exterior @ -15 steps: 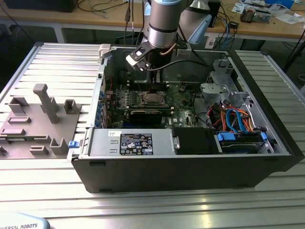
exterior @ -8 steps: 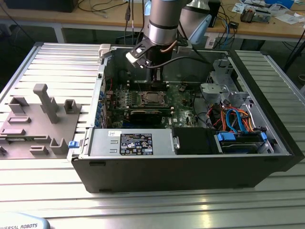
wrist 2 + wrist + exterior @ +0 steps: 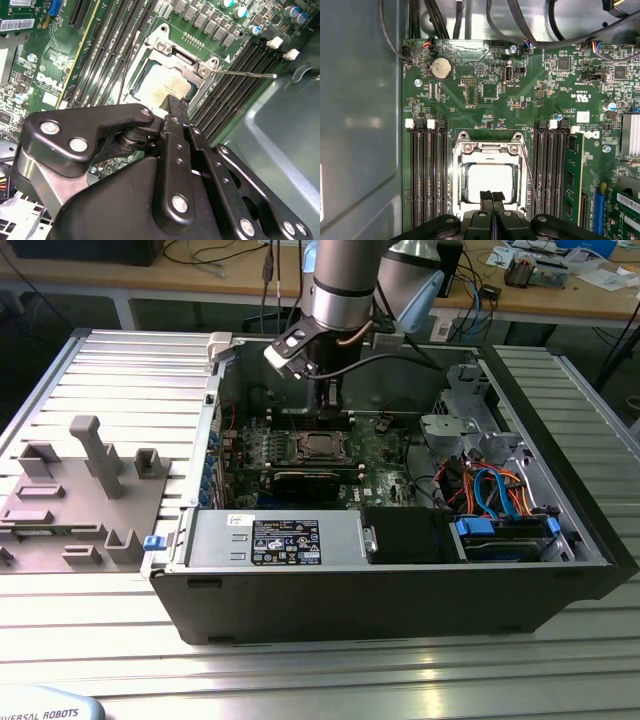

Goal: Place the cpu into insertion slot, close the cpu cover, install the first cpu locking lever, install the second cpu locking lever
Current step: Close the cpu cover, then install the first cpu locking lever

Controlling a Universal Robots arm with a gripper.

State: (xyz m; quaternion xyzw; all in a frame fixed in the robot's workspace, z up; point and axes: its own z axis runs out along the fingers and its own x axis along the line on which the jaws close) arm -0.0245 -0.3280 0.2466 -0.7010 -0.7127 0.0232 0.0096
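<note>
Got a black desktop tower case (image 3: 400, 590) lying open on a ribbed aluminium table (image 3: 560, 660), with a grey plastic fixture block (image 3: 100, 465) out at its 9 o'clock in the exterior view. Inside, can spot the green circuit board (image 3: 385, 455) with its small square metal-rimmed insertion slot (image 3: 320, 446). Just off that slot toward 12 o'clock, can see the arm's black two-finger gripper (image 3: 332, 408) hanging.

In the first wrist view, can make out the flat square silver-grey cpu (image 3: 490, 181) already sitting in that slot. Also seeing the thin silvery cpu cover frame (image 3: 490, 149) lying down flat around it, with the chip top peeking through the square opening. Found the fingers (image 3: 486, 196) squeezed right together, no gap, nothing pinched between them, tips parked over the frame's edge beside the chip. Can't say whether touching metal. Noticed a thin steel wire lever (image 3: 530, 175) running along one side of the frame, between it and some of the long black memory slots (image 3: 427, 175).
</note>
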